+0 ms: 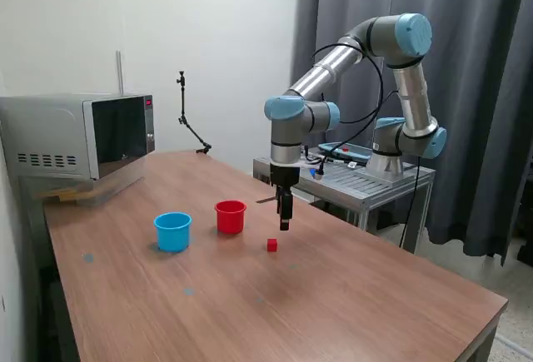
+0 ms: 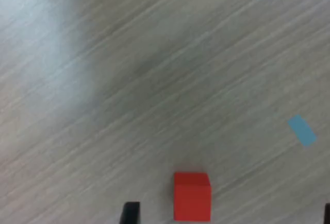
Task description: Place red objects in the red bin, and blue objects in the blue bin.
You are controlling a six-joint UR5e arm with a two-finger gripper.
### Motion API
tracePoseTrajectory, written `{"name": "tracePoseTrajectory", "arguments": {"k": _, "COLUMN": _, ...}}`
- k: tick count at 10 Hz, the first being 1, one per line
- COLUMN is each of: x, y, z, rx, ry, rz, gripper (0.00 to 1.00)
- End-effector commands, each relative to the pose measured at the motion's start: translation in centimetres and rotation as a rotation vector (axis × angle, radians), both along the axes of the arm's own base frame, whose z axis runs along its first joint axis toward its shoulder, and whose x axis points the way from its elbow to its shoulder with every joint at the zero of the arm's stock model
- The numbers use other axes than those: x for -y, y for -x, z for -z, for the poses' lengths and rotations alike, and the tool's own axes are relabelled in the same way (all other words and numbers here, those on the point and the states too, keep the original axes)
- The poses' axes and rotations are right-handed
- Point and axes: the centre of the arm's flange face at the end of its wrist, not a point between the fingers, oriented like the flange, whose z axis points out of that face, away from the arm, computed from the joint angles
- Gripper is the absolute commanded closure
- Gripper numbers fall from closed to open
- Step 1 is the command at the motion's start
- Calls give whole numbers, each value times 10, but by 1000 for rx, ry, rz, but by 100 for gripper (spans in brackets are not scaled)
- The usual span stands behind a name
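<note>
- While it hangs above the wood-grain table (image 1: 350, 295), my black two-finger gripper (image 1: 285, 222) grips nothing; in the wrist view the fingers (image 2: 130, 212) stand spread wide, open.
- The small solid red cube (image 1: 272, 245) (image 2: 192, 195) sits on the table just below the gripper, apart from the fingertips.
- The round red plastic cup (image 1: 231, 216) stands near the cube, on the exterior view's left.
- The round light-blue plastic cup (image 1: 173, 231) stands beyond the red cup, farther from the cube.
- A pale blue tape strip (image 2: 301, 130) lies flat near the cube.
</note>
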Motion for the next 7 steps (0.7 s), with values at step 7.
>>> {"name": "tracePoseTrajectory", "arguments": {"k": 7, "x": -9, "y": 10, "z": 39, "rx": 42, "ry": 18, "rz": 4, "gripper": 0}}
